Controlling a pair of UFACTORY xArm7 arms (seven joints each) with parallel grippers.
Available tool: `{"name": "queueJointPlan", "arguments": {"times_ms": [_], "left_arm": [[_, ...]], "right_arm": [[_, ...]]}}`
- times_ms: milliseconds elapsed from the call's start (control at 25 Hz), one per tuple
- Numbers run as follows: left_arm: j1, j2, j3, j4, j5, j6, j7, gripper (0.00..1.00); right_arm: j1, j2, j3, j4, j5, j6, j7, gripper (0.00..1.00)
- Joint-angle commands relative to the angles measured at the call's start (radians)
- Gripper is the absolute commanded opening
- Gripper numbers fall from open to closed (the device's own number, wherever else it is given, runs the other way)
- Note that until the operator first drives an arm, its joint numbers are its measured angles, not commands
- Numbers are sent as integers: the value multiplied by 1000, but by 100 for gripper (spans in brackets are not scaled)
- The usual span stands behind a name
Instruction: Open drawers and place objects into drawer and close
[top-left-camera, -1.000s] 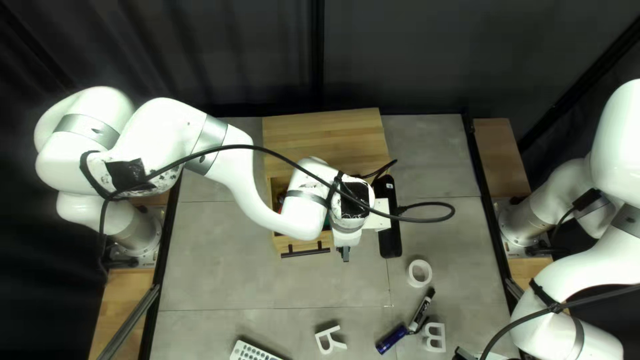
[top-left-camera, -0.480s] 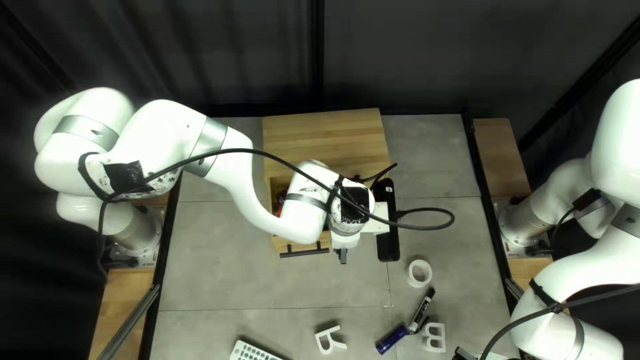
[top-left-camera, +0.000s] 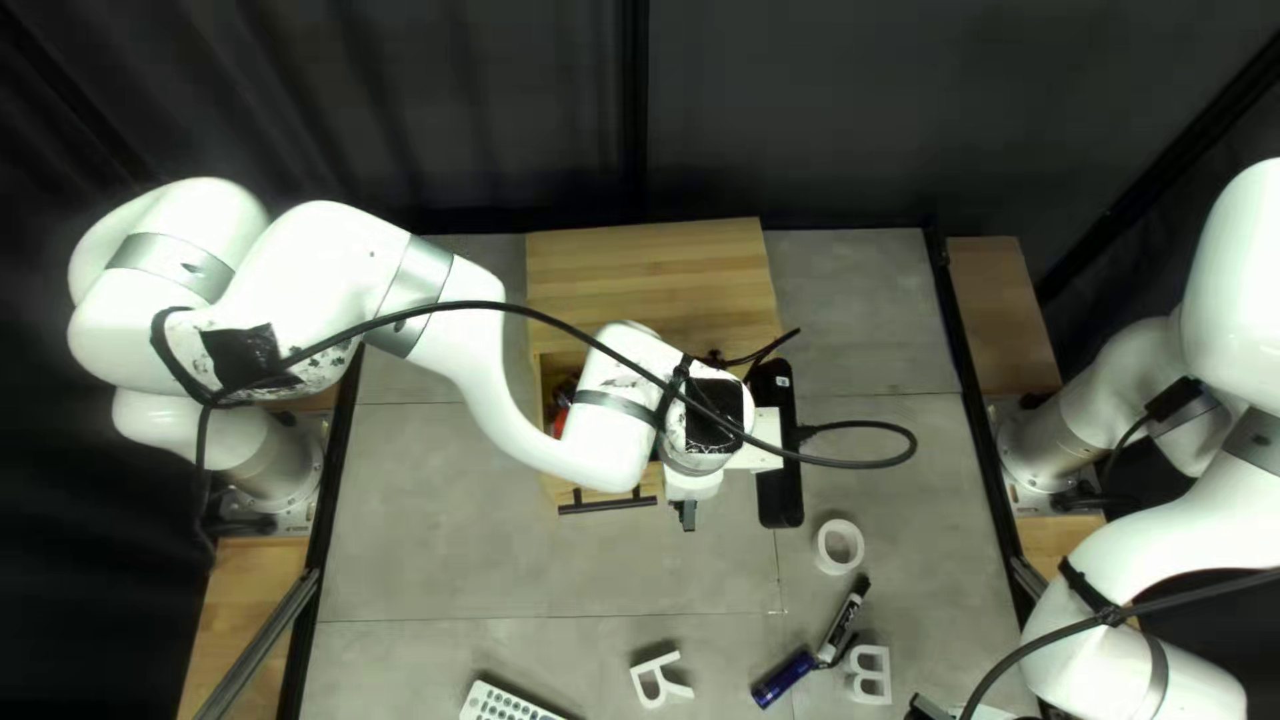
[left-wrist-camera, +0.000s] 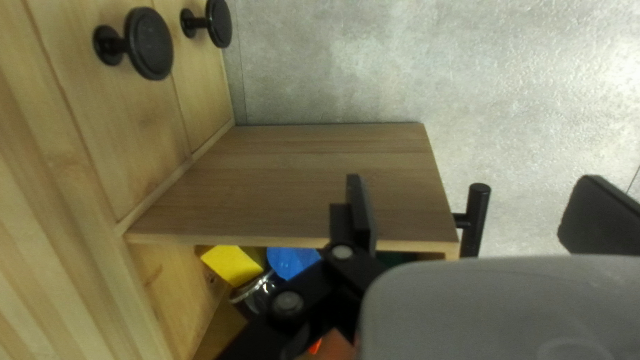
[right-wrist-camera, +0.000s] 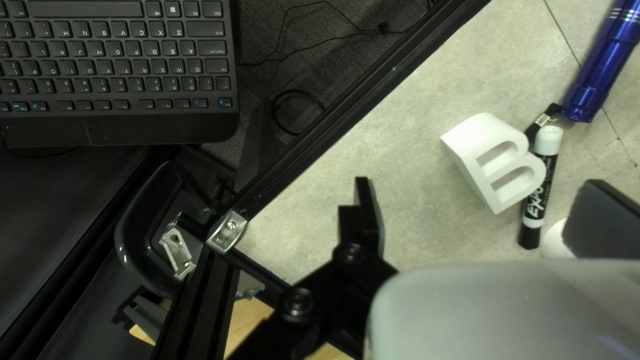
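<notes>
My left hand (left-wrist-camera: pixel 474 193) is spread wide, with daylight between its fingers and nothing gripped. It straddles the front end of the open drawer (left-wrist-camera: pixel 300 180), whose black bar handle (left-wrist-camera: pixel 475 217) sits ahead, between the fingers; I can't see either one pressing on it.

Beside the nearer finger, inside the drawer, I count at least four things: one yellow block (left-wrist-camera: pixel 232 265), one blue piece (left-wrist-camera: pixel 291 261), one shiny metal item (left-wrist-camera: pixel 257 293) and a red-orange bit (left-wrist-camera: pixel 315 346). More may be hidden.

The wooden cabinet (top-left-camera: pixel 640 274), upper centre of the top left view, shows two round knobs (left-wrist-camera: pixel 150 43) on shut fronts.

So I judge opening done and at least some loading done; closing is left, and I can't tell whether more must go in.

Out on the table (top-left-camera: pixel 440 547), the lower part of that view holds one tape ring (top-left-camera: pixel 820 550), one marker (right-wrist-camera: pixel 549 170), one blue flashlight (right-wrist-camera: pixel 603 63), two white letters, a B (right-wrist-camera: pixel 475 139) and an R (top-left-camera: pixel 655 663), and one white remote (top-left-camera: pixel 504 703), cut by the edge. My right hand (right-wrist-camera: pixel 481 193), lower right there, is wide open too, holding nothing.
</notes>
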Motion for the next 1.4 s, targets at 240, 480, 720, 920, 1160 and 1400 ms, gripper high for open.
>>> {"name": "queueJointPlan", "arguments": {"times_ms": [240, 480, 720, 920, 1160, 1400], "left_arm": [[-25, -115, -22, -20, 9, 90, 9, 100], [-75, -161, -46, -77, 65, 153, -35, 100], [-123, -158, -55, -144, 147, 180, -144, 100], [-127, -168, -47, -200, 178, 157, -209, 100], [-116, -199, -38, -262, 176, 116, -253, 100], [-98, -221, -24, -307, 178, 71, -270, 100]], "right_arm": [[0, 0, 0, 0, 0, 0, 0, 100], [0, 0, 0, 0, 0, 0, 0, 100], [0, 0, 0, 0, 0, 0, 0, 100], [0, 0, 0, 0, 0, 0, 0, 100], [0, 0, 0, 0, 0, 0, 0, 100], [0, 0, 0, 0, 0, 0, 0, 100]]}}
